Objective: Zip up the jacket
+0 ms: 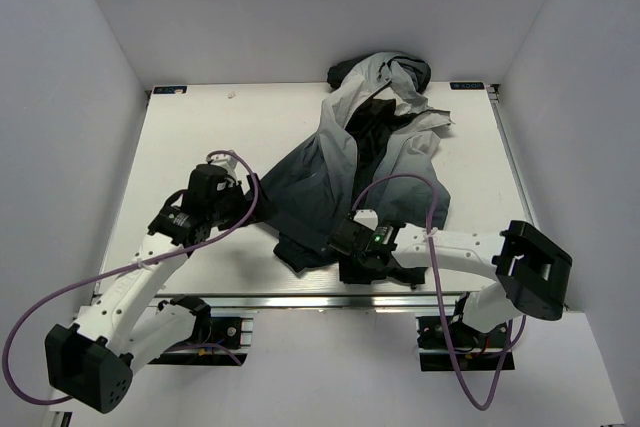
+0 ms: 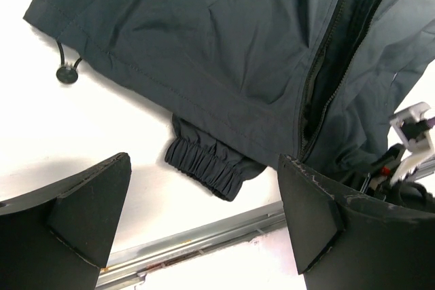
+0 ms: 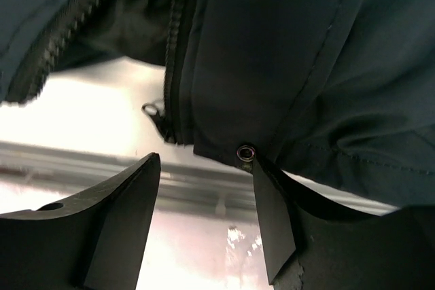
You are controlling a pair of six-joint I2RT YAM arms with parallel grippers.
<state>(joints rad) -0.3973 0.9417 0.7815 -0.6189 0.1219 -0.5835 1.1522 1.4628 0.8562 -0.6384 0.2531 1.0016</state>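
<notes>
The jacket [image 2: 224,52] is smooth matt cloth with a metal eyelet [image 3: 245,151]; the table [image 1: 200,137] looks smooth.

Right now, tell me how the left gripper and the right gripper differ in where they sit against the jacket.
The left gripper hangs off the jacket, its fingers framing the elastic sleeve cuff; the right gripper sits at the zipper's bottom end. The left gripper's fingers clear the fabric; one right gripper finger comes up beside the hem eyelet. Both are open, holding nothing.
</notes>
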